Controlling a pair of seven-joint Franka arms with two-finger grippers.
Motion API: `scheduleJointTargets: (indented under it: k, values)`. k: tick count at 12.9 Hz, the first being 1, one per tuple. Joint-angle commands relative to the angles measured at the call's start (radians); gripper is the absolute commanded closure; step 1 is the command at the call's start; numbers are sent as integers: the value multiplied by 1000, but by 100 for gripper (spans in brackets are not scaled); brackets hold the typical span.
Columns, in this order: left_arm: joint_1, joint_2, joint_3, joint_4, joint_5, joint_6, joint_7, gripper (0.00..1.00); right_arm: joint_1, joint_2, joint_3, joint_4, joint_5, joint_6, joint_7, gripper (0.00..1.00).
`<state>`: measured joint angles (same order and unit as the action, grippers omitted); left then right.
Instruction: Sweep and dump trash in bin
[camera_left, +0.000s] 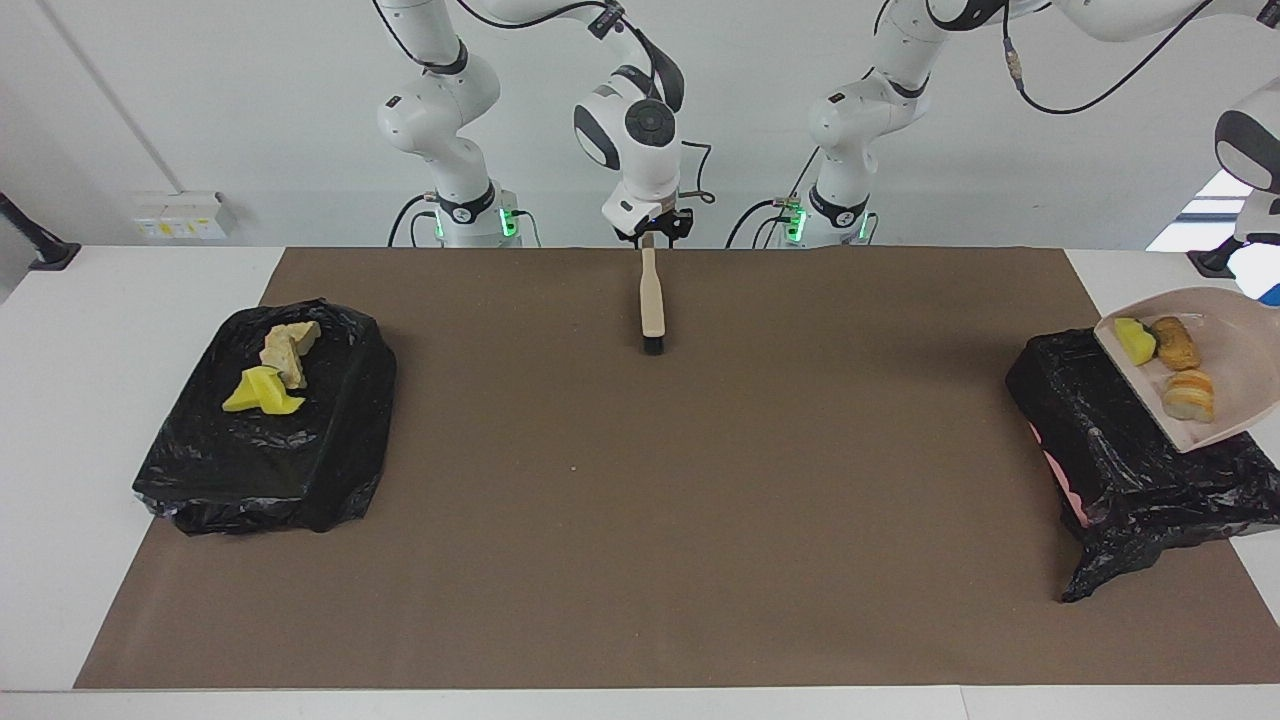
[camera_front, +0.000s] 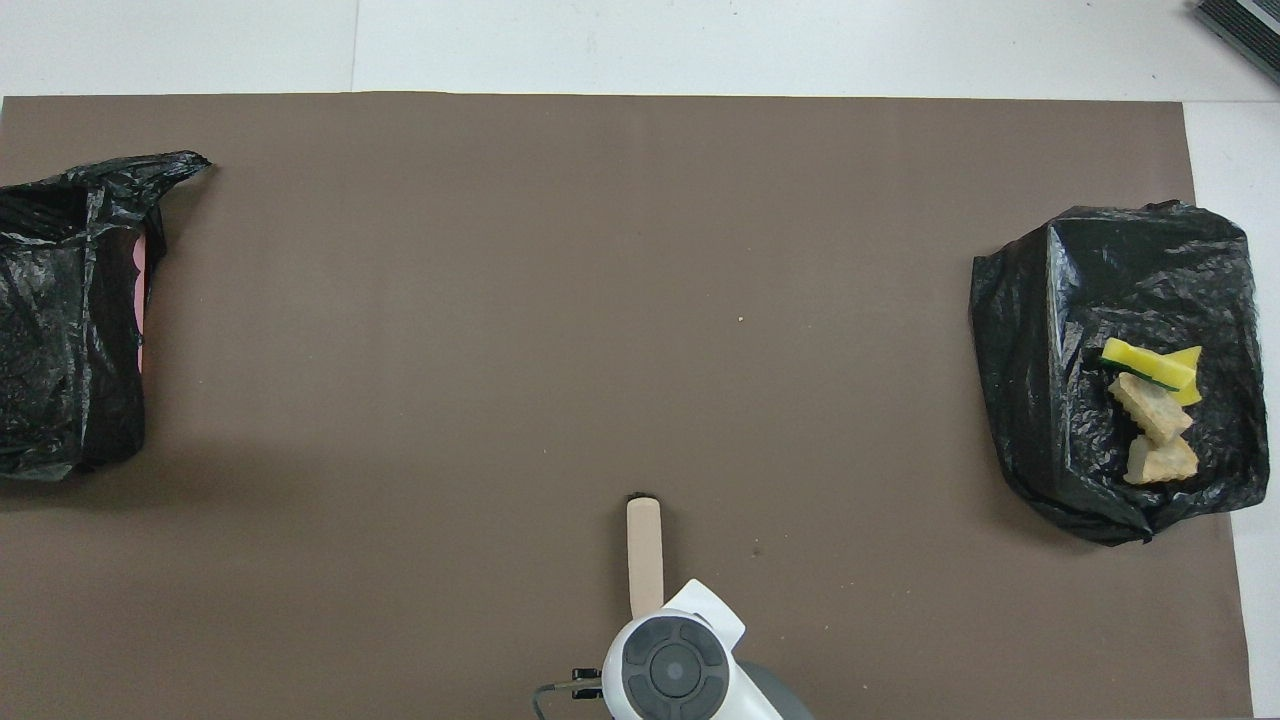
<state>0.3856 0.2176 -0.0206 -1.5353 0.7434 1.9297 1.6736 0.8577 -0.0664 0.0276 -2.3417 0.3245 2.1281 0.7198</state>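
Observation:
My left gripper (camera_left: 1262, 280), at the view's edge, holds a beige dustpan (camera_left: 1215, 330) tilted over the black-bagged bin (camera_left: 1120, 450) at the left arm's end of the table. Three scraps lie in the pan: one yellow-and-green (camera_left: 1134, 341), two orange-tan (camera_left: 1176, 343) (camera_left: 1189, 395). My right gripper (camera_left: 655, 238) is opening around the handle of a beige brush (camera_left: 652, 300) with its black bristles low over the mat, near the robots. The brush also shows in the overhead view (camera_front: 645, 550). The dustpan is out of the overhead view.
A second black-bagged bin (camera_left: 270, 450) stands at the right arm's end, with yellow (camera_left: 262, 392) and tan (camera_left: 288, 350) scraps on top of its bag; it also shows in the overhead view (camera_front: 1110, 300). A brown mat (camera_left: 640, 520) covers the table.

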Motion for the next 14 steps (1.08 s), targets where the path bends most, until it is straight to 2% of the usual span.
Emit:
scheduleJointTargets:
  k: [1,4,6,9,11,13,14]
  values:
    - [-28,9,13,29,115,-47,-52,100,-92,10,-3,88,-16,-2,21,0]
    - [-42,3,14,56,146,-83,-52,100,-221,3,-5,185,-145,-46,21,0]
    - [-42,-23,2,58,125,-93,-49,100,-285,5,-5,228,-224,-68,18,0]
    - [-54,-49,-7,43,-66,-112,-61,100,-393,5,-3,286,-309,-91,-26,0]
    - [-77,-55,-10,24,-206,-130,-75,100,-477,5,-5,356,-315,-152,-132,0]
    - [-147,-78,-10,-31,-295,-141,-168,100,-560,4,-6,430,-320,-255,-280,0]
    - [-193,-86,-12,-57,-326,-164,-280,100,-594,2,-8,458,-320,-292,-334,0]
